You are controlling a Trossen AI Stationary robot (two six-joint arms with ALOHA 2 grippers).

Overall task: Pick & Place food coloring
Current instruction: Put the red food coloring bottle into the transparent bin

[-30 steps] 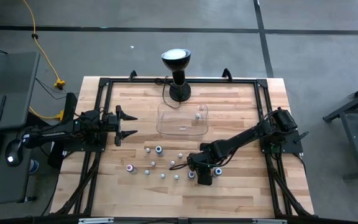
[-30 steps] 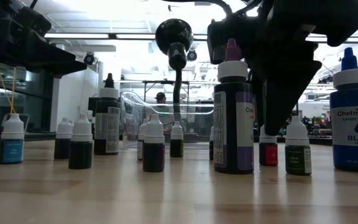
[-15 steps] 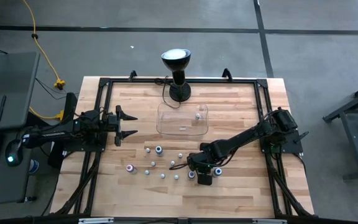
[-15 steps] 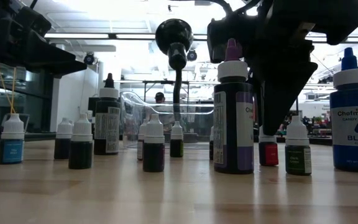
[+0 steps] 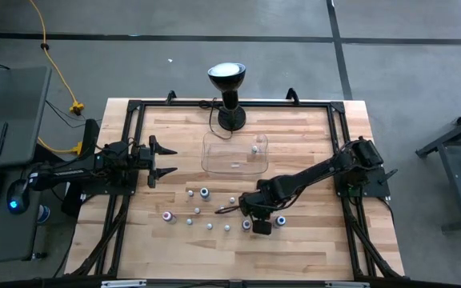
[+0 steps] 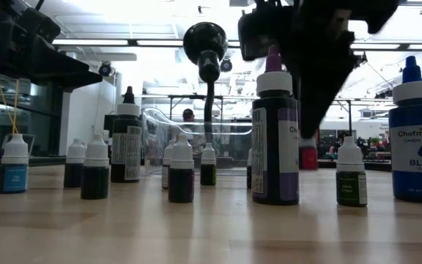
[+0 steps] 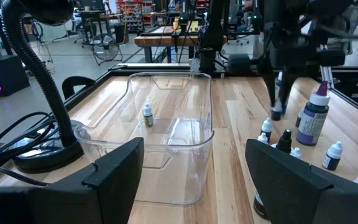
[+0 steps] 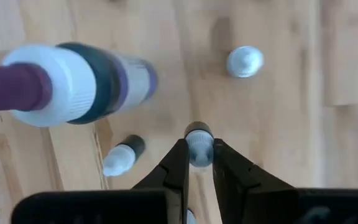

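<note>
Presently the right hand (image 8: 197,163) pinches one tiny bottle (image 8: 198,144) by its cap; in the low view that red bottle (image 6: 308,157) hangs clear of the tabletop (image 6: 211,227), under the dark bulk of the arm. From above, the right hand (image 5: 250,206) sits over the front middle of the tabletop (image 5: 310,248), its arm reaching in from the right edge. Just beside it stands a tall purple bottle (image 6: 275,128) with a white collar and purple tip, and near that a small green bottle (image 6: 351,173) and a large blue bottle (image 6: 413,132) at the low view's right edge. More small bottles stand scattered toward the left: a dark one (image 6: 181,169), a pair (image 6: 94,171) close together, a taller black-capped one (image 6: 127,139), and a blue-labelled one (image 6: 13,164) farthest out. Behind the scatter lies a clear tray (image 5: 235,154) with a single small bottle (image 5: 255,149) standing inside; the left wrist view shows that bottle (image 7: 147,115) upright on the tray floor. Beyond the tray stands a black lamp (image 5: 228,92) at the back edge. Left hand (image 5: 163,160) waits spread open, well apart at the left side.
</note>
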